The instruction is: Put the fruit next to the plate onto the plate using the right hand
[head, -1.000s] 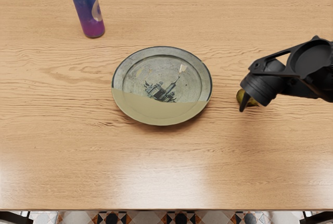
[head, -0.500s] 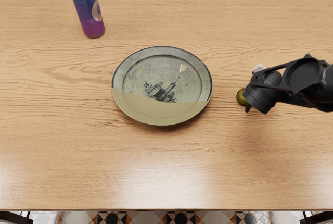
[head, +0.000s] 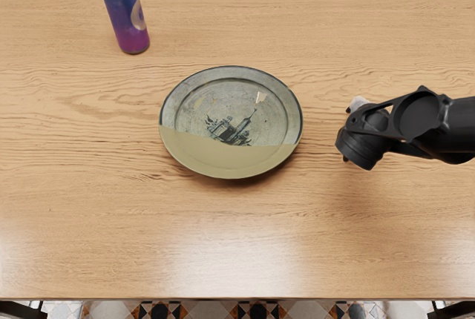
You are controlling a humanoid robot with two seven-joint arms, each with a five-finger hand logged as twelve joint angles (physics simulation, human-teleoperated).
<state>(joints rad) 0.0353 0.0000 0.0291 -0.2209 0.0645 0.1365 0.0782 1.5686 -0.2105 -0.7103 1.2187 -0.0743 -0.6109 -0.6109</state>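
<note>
Setting: a simulated wooden table (head: 237, 237), seen from the robot's head camera looking down at a slant. A rough mauve wall runs along its far edge.
Right arm: a black arm (head: 453, 122) enters from the picture's right edge at about mid-height and reaches left, low over the wood. A round disc-shaped joint sits near its wrist.
Right hand: the right hand (head: 361, 143) ends that arm as a dark, rounded mass. It is just right of the plate and apart from its rim, with a strip of bare wood between the 2.
Fingers: it cannot be told from this angle whether they are spread, curled or closed on anything. The hand reads as 1 black shape, and 1 small pale tip (head: 358, 102) pokes out at its far side.
Fruit: hidden. No part of it can be made out around the hand, and whether it lies under the hand or inside its grasp cannot be told. The plate's visible face carries only its own drawing.
Plate: a round, dark-rimmed plate (head: 194, 107) lies flat near the table's middle. It has a small dark drawing at its centre, and its near portion is a flat olive-tan.
Can: 1 purple-and-blue drink can (head: 125, 13) stands upright toward the far left corner, well apart from both plate and hand.
Shadow: a soft shadow spreads on the wood beneath the hand and toward the camera.
</note>
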